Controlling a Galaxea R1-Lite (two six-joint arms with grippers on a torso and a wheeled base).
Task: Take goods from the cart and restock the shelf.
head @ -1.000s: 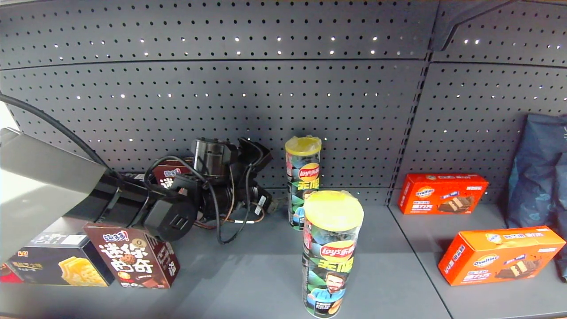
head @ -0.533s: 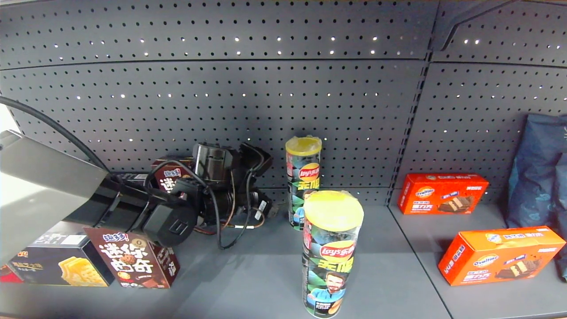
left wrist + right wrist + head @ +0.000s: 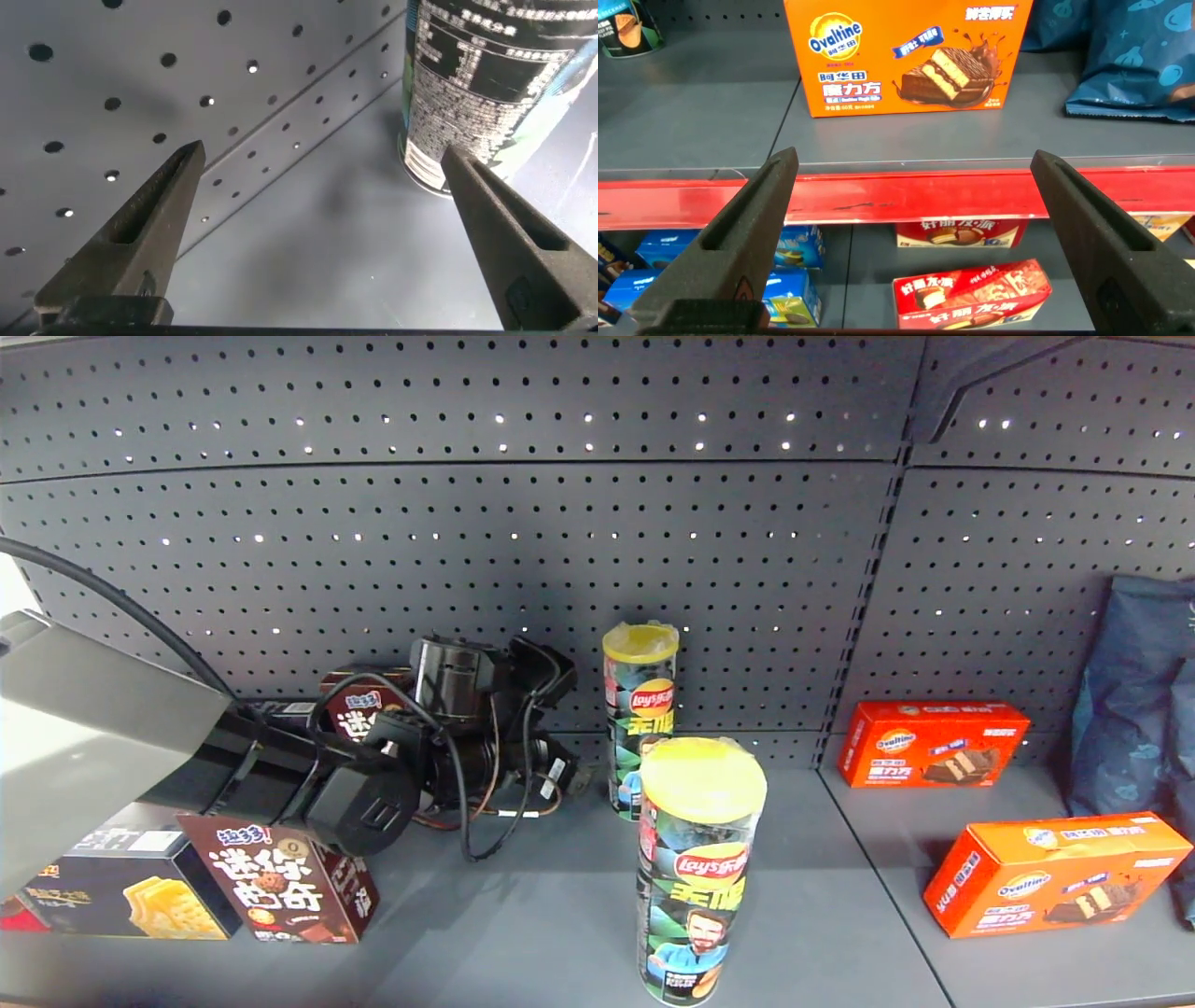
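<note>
Brown cardboard biscuit box (image 3: 358, 698) is standing upright at the back of the dark grey metal shelf (image 3: 560, 915), to the left of the tall crisp tube with a yellow plastic lid (image 3: 639, 719) that is standing against the perforated grey back panel (image 3: 467, 523). The left gripper (image 3: 322, 154) is hanging low over the shelf between that box and the tube, near the tube's foot but apart from it; its jaws are gaping wide and gripping nothing. A second, matching crisp tube (image 3: 698, 868) is standing just in front of the first, slightly to its right. Well to the left of the rear tube and nearer the shelf edge, a second brown biscuit box (image 3: 280, 882) is sitting beside a black cracker box (image 3: 131, 887). To the tube's right a red-orange wafer box (image 3: 934, 742) is lying at the back, a larger orange wafer box (image 3: 1055, 873) in front of it, and a dark blue bag (image 3: 1139, 691) farther right. The right gripper (image 3: 913, 159) is hovering well to the tube's right, before the shelf's front edge and facing the larger orange box, its jaws spread and empty
</note>
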